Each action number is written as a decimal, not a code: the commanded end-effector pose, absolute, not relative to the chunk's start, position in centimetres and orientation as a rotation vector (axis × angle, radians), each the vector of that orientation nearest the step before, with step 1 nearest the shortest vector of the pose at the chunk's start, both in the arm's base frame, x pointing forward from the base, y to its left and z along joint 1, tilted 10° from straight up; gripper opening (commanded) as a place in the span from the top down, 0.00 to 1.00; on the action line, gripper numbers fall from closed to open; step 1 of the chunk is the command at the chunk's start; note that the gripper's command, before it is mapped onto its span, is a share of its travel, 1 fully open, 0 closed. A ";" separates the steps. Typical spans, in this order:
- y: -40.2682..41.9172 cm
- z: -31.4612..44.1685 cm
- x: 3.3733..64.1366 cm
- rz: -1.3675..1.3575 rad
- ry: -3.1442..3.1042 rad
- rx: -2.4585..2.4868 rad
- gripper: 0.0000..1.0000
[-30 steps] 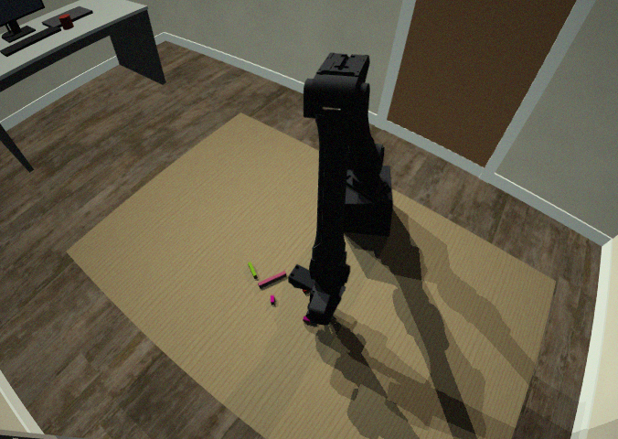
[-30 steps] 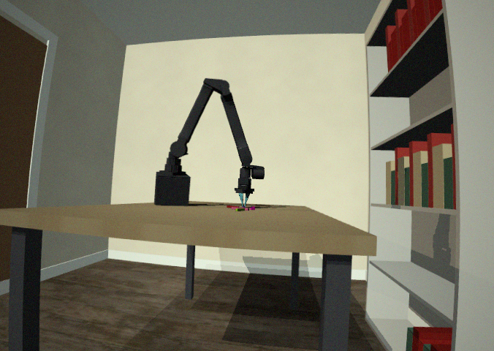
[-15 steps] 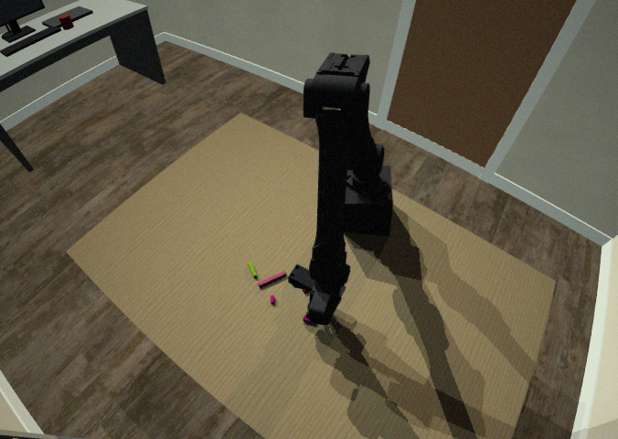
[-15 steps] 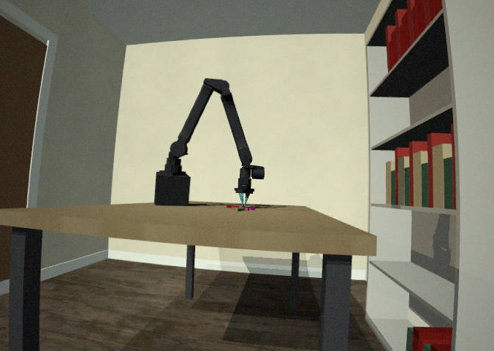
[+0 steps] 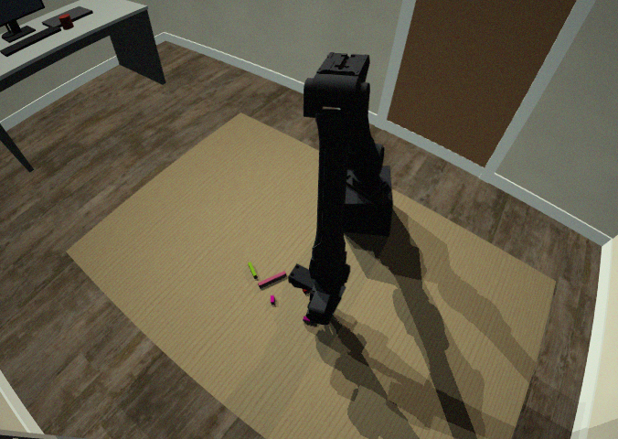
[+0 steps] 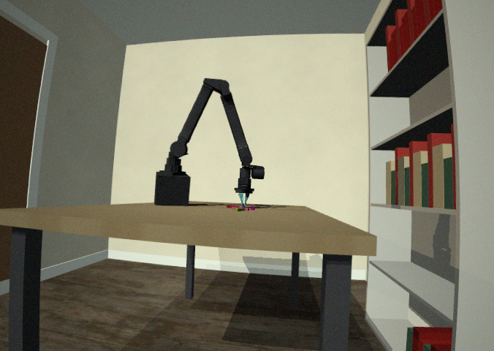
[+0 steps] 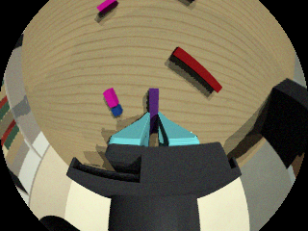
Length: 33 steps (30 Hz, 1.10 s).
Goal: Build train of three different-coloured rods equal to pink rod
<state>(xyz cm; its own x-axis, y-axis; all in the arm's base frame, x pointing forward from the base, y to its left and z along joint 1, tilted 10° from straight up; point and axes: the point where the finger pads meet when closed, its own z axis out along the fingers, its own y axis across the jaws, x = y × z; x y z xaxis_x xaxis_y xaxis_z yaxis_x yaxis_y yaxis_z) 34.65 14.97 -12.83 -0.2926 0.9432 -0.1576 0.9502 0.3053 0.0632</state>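
Observation:
My gripper (image 7: 153, 115) (image 6: 244, 205) is shut on the purple rod (image 7: 153, 98), low over or at the table; I cannot tell whether the rod touches it. Left of it in the wrist view, a magenta rod (image 7: 111, 97) (image 5: 306, 318) and the blue rod (image 7: 116, 110) lie end to end, apparently touching, slightly slanted against the purple rod. The pink rod (image 5: 271, 280) lies farther off, with the lime rod (image 5: 252, 270) (image 6: 239, 209) beyond one end. A second magenta rod (image 5: 271, 299) (image 7: 107, 6) lies alone. In the top view the arm hides the purple and blue rods.
The red rod (image 7: 196, 68) (image 5: 305, 291) lies slantwise to the right of the purple rod in the wrist view. The arm's base (image 6: 172, 189) stands on the table (image 5: 175, 207) (image 6: 131, 221). A bookshelf (image 6: 430, 210) stands to the right of the table in the exterior view. No grey, orange, green or turquoise rod shows.

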 end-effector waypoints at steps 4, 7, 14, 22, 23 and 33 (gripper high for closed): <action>16.1 -10.2 35.5 -0.015 2.385 1.751 0.96; 16.3 -8.5 35.1 -0.018 2.387 1.750 0.96; 17.7 -2.6 35.8 0.025 2.374 1.746 0.96; 16.6 -3.2 33.4 -0.073 2.402 1.756 0.96; 16.8 -2.7 33.8 -0.053 2.397 1.754 0.96; 15.6 -1.7 38.1 -0.035 2.468 1.640 0.96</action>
